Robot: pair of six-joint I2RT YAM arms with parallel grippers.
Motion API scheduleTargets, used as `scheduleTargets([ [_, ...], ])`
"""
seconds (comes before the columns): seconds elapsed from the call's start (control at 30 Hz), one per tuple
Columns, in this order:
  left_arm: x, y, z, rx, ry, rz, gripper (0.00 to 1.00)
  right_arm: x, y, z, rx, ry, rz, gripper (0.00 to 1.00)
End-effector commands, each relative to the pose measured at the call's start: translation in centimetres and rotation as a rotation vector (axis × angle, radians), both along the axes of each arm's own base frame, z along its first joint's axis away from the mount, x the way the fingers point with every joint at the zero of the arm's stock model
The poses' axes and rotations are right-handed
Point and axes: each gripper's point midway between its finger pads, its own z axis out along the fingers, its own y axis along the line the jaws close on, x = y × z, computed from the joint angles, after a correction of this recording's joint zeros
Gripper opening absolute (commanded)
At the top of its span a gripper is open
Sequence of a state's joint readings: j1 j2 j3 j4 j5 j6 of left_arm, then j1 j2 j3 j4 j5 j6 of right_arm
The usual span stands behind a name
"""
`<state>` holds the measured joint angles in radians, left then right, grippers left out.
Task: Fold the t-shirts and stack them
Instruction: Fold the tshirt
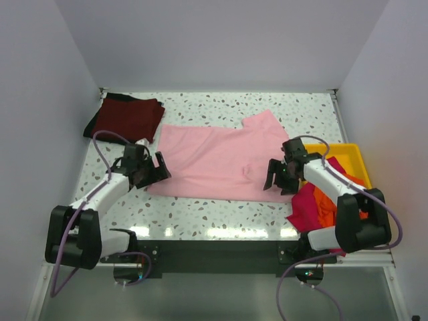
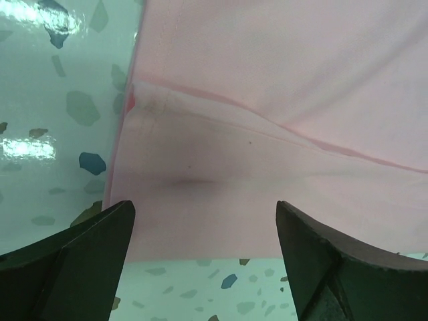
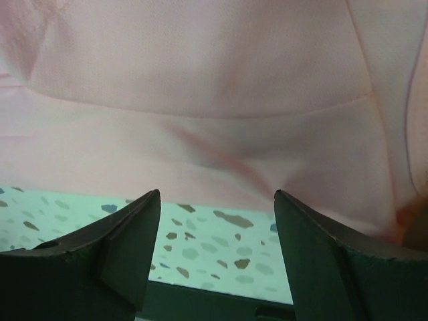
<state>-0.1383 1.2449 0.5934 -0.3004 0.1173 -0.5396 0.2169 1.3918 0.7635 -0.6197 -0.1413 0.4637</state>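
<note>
Pink tee (image 1: 221, 157) lies flat mid-frame, only folded in half. Maroon tee (image 1: 127, 117) folded, upper left; magenta/orange tees (image 1: 309, 206) heaped lower right, undone. Left gripper (image 1: 150, 172) & right gripper (image 1: 277, 177) gape at its near corners, holding nothing.

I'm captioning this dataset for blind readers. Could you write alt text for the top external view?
A pale pink t-shirt lies folded in half mid-table, with the left gripper and right gripper open at its near corners. A folded maroon t-shirt sits at the far left; a magenta t-shirt and an orange t-shirt spill from a yellow tray at the right.
</note>
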Motion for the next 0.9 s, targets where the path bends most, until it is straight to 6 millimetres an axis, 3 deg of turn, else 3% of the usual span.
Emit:
scheduleTargets([
  [0.0,2.4,0.0,3.6,0.006,-0.067,0.012,0.92,2.5,0.0,4.8,-0.014,-0.1,0.008,0.73],
  [0.1,4.9,-0.5,5.2,-0.003,-0.107,-0.004,0.92,4.9,0.3,6.4,-0.013,-0.167,0.026,0.73],
  [0.2,7.0,-1.3,5.9,-0.03,-0.13,-0.026,0.92,7.1,0.7,6.3,-0.024,-0.19,0.047,0.73],
  [0.33,8.6,-2.6,5.8,-0.076,-0.149,-0.064,0.93,9.4,1.1,5.0,-0.024,-0.207,0.058,0.73],
  [0.43,9.1,-2.9,4.5,-0.082,-0.13,-0.077,0.93,10.4,1.4,4.2,-0.02,-0.23,0.069,0.73],
  [0.57,9.5,-4.2,3.8,-0.146,-0.152,-0.123,0.93,10.7,1.6,2.5,-0.014,-0.216,0.071,0.72],
  [0.7,9.8,-4.3,3.0,-0.135,-0.159,-0.141,0.93,9.9,1.2,0.7,-0.031,-0.172,0.055,0.72],
  [0.87,8.8,-4.1,0.3,-0.119,-0.109,-0.159,0.93,8.3,1.1,-1.2,-0.037,-0.11,0.054,0.72],
])
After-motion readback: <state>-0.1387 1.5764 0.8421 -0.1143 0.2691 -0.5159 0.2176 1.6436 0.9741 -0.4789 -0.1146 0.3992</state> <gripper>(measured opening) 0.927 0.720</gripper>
